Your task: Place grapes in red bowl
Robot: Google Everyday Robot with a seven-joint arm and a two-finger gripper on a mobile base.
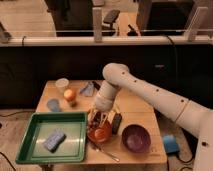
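The red bowl (101, 133) sits on the wooden table (140, 111) near its front edge, between the green tray and the purple bowl. My gripper (98, 121) hangs at a slant from the white arm (145, 92), right over the red bowl, with its tip at the bowl's rim. The dark grapes show at the gripper's fingers, above the bowl.
A purple bowl (136, 138) stands right of the red bowl. A green tray (30, 137) with a blue sponge (54, 140) lies at the front left. An orange fruit (70, 94), a white cup (62, 84), blue cloths (88, 90) and a dark object (117, 122) lie around.
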